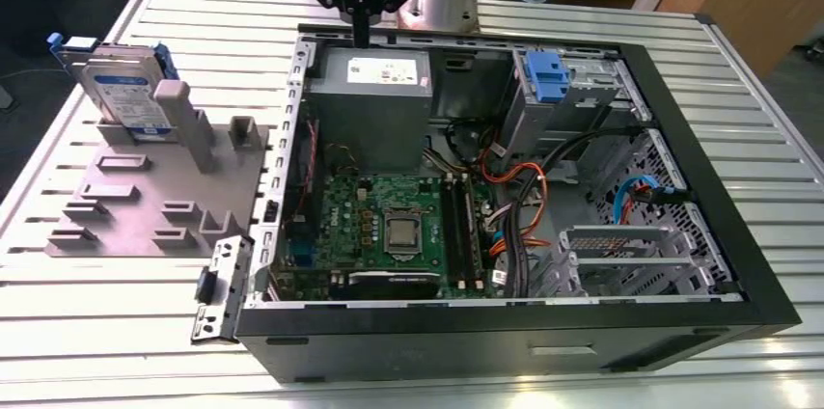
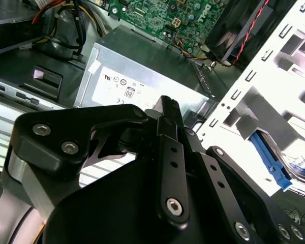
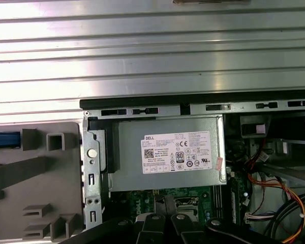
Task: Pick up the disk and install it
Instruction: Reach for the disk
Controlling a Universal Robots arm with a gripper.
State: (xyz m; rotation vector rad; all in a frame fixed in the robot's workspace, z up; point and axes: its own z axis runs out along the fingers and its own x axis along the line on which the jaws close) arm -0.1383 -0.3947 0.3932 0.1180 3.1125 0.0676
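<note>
Here's the disk [image 1: 123, 91], standing upright on its edge in the grey fixture [image 1: 142, 206] at the exterior view's left, out on the slatted metal bench [image 1: 116, 332] and just beside the open computer case [image 1: 721, 235]. Nothing is touching it.

The pincer [image 1: 361, 40] hangs well apart from it, over the far edge of the case and pointing straight down at the grey power supply box [image 1: 373, 100]. In both wrist views its black fingers [image 2: 168, 109] lie pressed together, narrow, with nothing between them. The first wrist view looks over the pincer [image 3: 165, 202] onto that same power supply box [image 3: 168, 152] with its white sticker.

Inside the case, the green motherboard [image 1: 386, 226] lies exposed, and a blue latch [image 1: 547, 76] sits on the drive bay at the far corner.
</note>
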